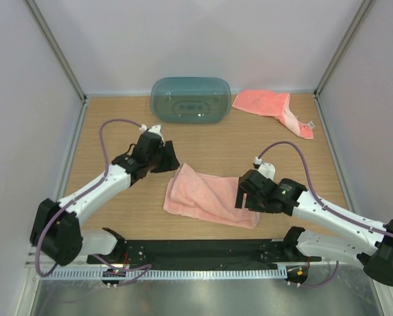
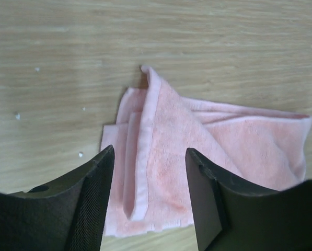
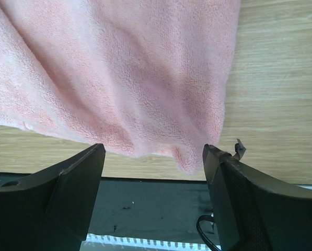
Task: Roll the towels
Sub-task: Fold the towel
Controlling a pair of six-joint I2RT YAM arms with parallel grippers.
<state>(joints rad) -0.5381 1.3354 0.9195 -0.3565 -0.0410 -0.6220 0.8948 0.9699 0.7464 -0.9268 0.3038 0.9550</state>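
Note:
A salmon-pink towel (image 1: 206, 194) lies loosely folded mid-table, its hem edges overlapping at the left end. My left gripper (image 1: 168, 160) hovers at the towel's upper-left corner. In the left wrist view that gripper (image 2: 148, 157) is open above the towel's (image 2: 197, 136) folded hem, gripping nothing. My right gripper (image 1: 243, 194) sits over the towel's right end. The right wrist view shows this gripper (image 3: 153, 151) open, with the towel's (image 3: 119, 68) near corner just beyond its fingertips and not pinched. A second towel (image 1: 272, 108) lies crumpled at the back right, its white tag pointing right.
A translucent teal oval tub (image 1: 190, 99) stands upright at the back centre. The black base plate (image 1: 203, 251) runs along the near edge, just below the towel. White walls with metal posts enclose the wooden table (image 1: 117, 118).

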